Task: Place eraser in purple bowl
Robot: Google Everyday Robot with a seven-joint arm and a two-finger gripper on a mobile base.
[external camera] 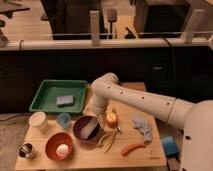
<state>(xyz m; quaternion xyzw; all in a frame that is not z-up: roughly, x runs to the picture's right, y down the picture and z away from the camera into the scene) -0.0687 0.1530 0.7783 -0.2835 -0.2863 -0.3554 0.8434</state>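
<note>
Tool is low at the back rim of the purple bowl, and I can't tell if it's wide or narrow; the pale bar inside the bowl looks like the eraser. Risk: if you pull out sideways, the wrist could clip the rim and drag the bowl, so lift straight up. It's tight: small orange thing and pliers just right of the bowl, blue cup left, green tray behind
</note>
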